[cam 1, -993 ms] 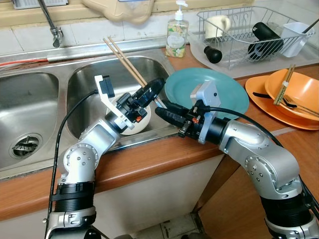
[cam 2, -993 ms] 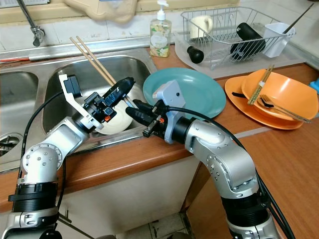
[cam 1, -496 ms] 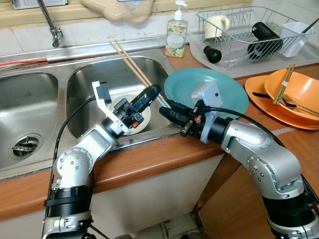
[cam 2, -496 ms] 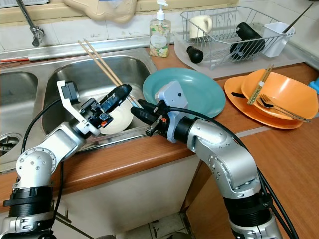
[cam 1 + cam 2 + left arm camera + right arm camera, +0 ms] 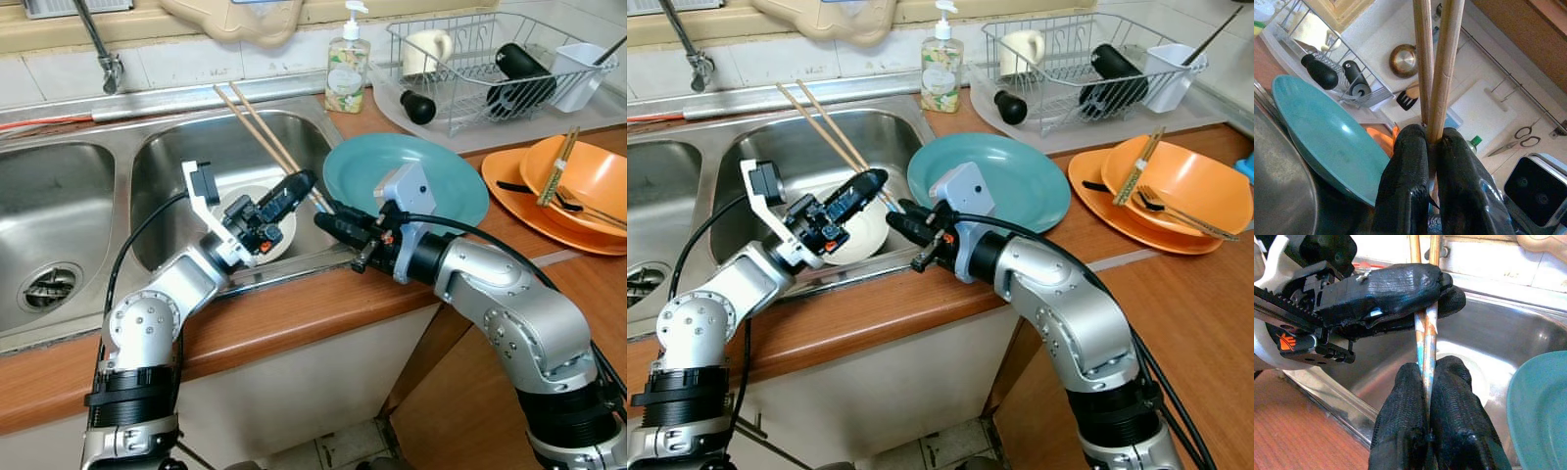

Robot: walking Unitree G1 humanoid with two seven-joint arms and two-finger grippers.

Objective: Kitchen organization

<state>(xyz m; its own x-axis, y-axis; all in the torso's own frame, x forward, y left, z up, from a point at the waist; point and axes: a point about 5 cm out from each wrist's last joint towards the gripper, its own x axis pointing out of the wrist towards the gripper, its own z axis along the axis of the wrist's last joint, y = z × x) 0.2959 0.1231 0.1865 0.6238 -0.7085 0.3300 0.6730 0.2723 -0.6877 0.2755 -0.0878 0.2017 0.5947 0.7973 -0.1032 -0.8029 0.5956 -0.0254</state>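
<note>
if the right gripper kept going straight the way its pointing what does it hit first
Probably the left gripper. The right gripper, shut on the chopsticks, points toward the sink basin, and the left gripper's black fingers cross the same chopsticks just ahead of it. Beyond that lies the white bowl, though depth is hard to judge.

Wooden counter (image 5: 323, 318) — teal plate (image 5: 446, 181), orange plates (image 5: 549, 211), dish rack (image 5: 490, 69).

Two silver jointed arms with black cables, white wrist camera brackets and black-fingered left claw (image 5: 300, 183) and right claw (image 5: 325, 219)
</note>
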